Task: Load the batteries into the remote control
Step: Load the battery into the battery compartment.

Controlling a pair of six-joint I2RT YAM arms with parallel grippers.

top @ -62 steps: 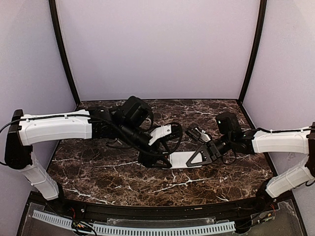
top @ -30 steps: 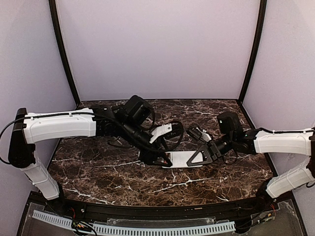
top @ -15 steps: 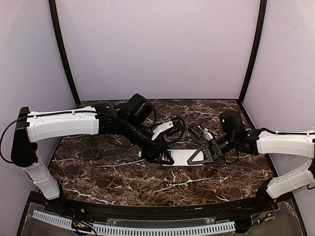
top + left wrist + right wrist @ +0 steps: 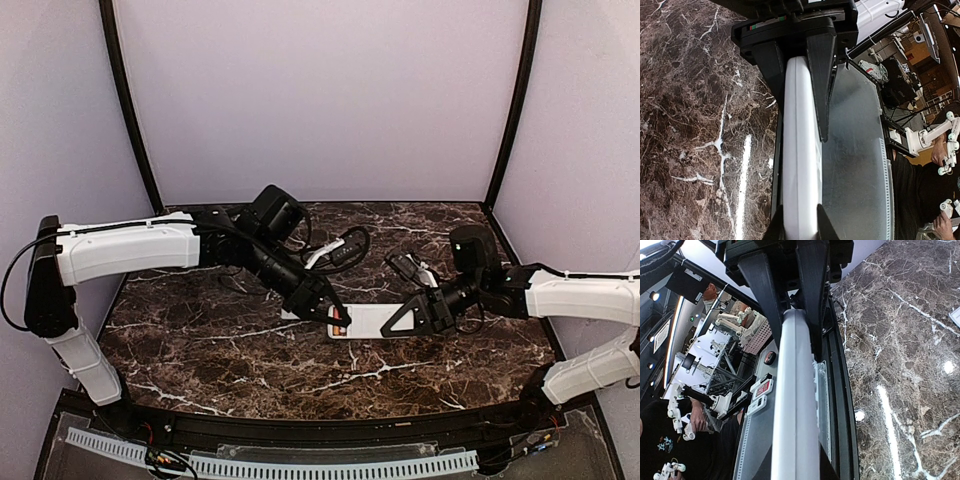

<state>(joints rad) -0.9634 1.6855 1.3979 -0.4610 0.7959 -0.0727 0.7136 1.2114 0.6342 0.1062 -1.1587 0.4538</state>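
The white remote control [image 4: 372,320] lies lengthwise between my two grippers, well above the marble table [image 4: 220,350]. My left gripper [image 4: 328,312] is shut on its left end. My right gripper [image 4: 410,318] is shut on its right end. In the left wrist view the remote control [image 4: 801,150] runs edge-on from my left gripper [image 4: 799,227] up to the right gripper [image 4: 800,45]. In the right wrist view the remote control [image 4: 795,400] runs from my right gripper [image 4: 794,467] up to the left gripper [image 4: 790,270]. A small orange-red spot [image 4: 339,325], perhaps one of the batteries, shows at the remote's left end.
A small dark and white camera is mounted on the right gripper. A black rail [image 4: 320,430] borders the table's near edge. Black posts [image 4: 130,110] and purple walls close off the back and sides.
My left gripper has closed on the remote's left end. The right gripper has kept its hold on the right end, rising slightly.
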